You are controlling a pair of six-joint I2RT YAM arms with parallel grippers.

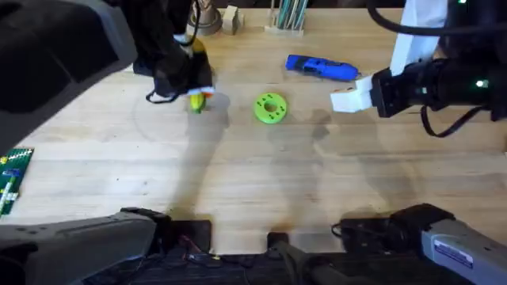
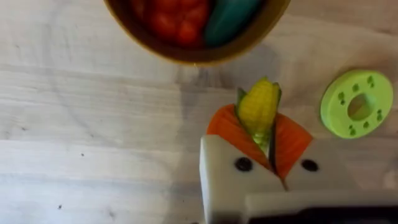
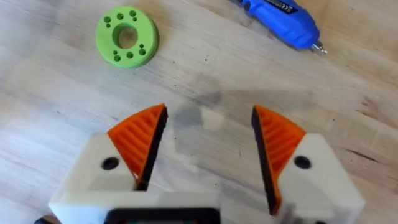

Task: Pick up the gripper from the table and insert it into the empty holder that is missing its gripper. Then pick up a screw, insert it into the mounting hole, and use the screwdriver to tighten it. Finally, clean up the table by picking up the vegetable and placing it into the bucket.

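Observation:
My left gripper (image 2: 260, 134) is shut on the yellow vegetable (image 2: 259, 107), pinched between its orange pads (image 2: 227, 127) just above the table. In the overhead view the vegetable (image 1: 198, 101) shows under the left arm's dark wrist. The orange-brown bucket (image 2: 186, 57) stands close beyond the vegetable. My right gripper (image 3: 208, 134) hangs open over bare wood, with nothing between its pads (image 3: 140, 140). The blue screwdriver (image 1: 321, 67) lies on the table beyond the right gripper (image 1: 339, 100). The loose gripper, the holder and the screw are out of view.
Between the two grippers lies a flat green disc (image 1: 270, 108) with holes. Red and green toy vegetables (image 2: 186, 18) fill the bucket. A green board (image 1: 12, 178) sits at the left edge, and a rack of rods (image 1: 287, 16) stands at the back.

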